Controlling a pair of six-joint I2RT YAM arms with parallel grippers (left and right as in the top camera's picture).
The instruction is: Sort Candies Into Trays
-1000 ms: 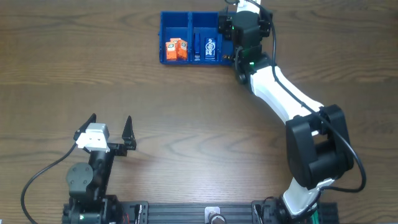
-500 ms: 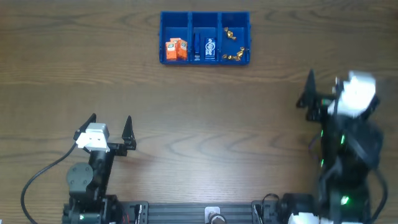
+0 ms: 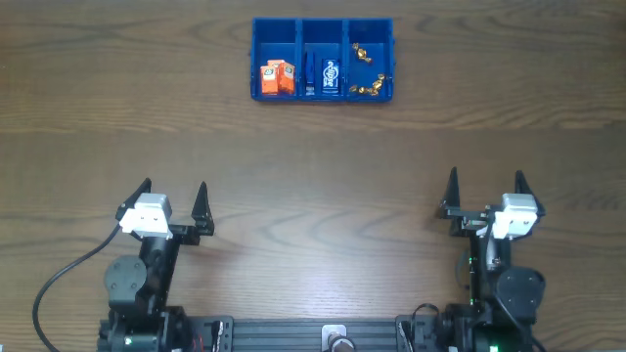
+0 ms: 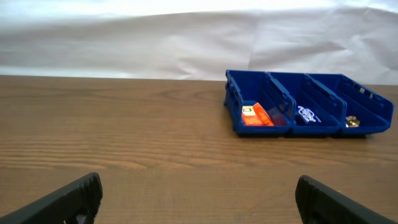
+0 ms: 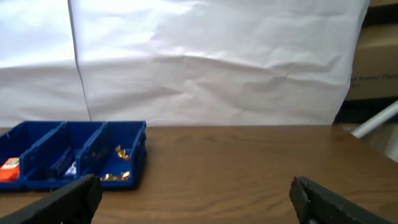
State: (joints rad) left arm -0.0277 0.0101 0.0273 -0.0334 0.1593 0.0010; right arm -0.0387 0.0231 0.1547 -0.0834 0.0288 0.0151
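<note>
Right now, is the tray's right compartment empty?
Not empty: several gold-wrapped candies lie scattered in the right compartment of the blue tray.

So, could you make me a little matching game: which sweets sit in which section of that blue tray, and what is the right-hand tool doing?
Things:
1. orange candies
2. blue-wrapped candy
3. gold-wrapped candies
4. right tool

Places or states:
A. right compartment of the blue tray
B. far from the tray, open and empty
C. left compartment of the tray
D. middle compartment of the tray

Pairs: 1-C, 2-D, 3-A, 4-B.
</note>
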